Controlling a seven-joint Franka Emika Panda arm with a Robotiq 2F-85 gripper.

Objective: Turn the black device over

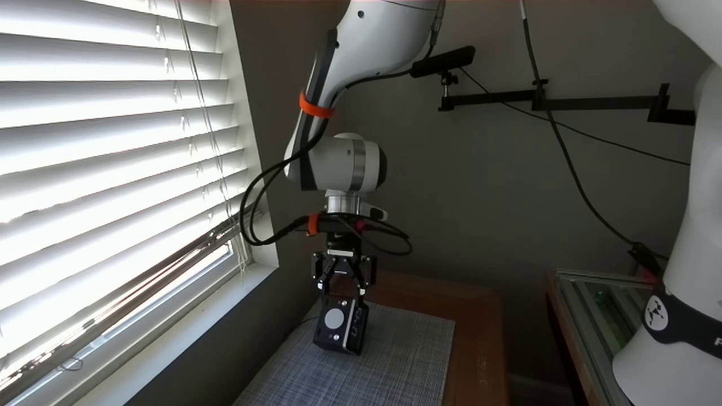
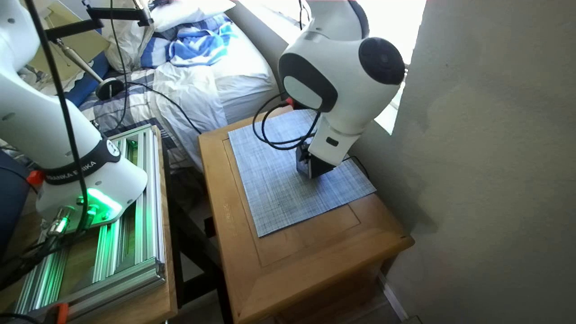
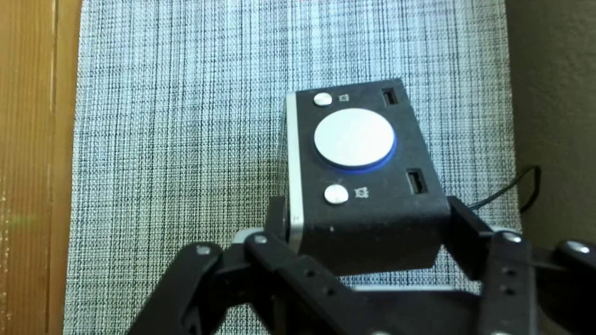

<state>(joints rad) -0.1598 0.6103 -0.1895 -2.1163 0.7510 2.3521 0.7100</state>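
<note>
The black device (image 1: 339, 341) is a small box on or just above the grey woven mat in an exterior view, and it looks tilted there. Its front face has a round silvery disc, and lettering shows on its side. In the wrist view the device (image 3: 372, 179) shows the disc with a blue glow, two silver knobs and two slots. My gripper (image 1: 342, 292) points down with a finger on each side of it. In the wrist view the gripper (image 3: 365, 207) looks closed on its near end. I cannot tell whether its lower edge touches the mat.
The mat (image 2: 279, 193) lies on a wooden table (image 2: 310, 261). A wall and a window with blinds (image 1: 113, 141) stand close beside it. A thin black cable (image 3: 503, 191) runs beside the device. A camera on a mount arm (image 1: 443, 61) is behind. A bed (image 2: 189, 99) is beyond the table.
</note>
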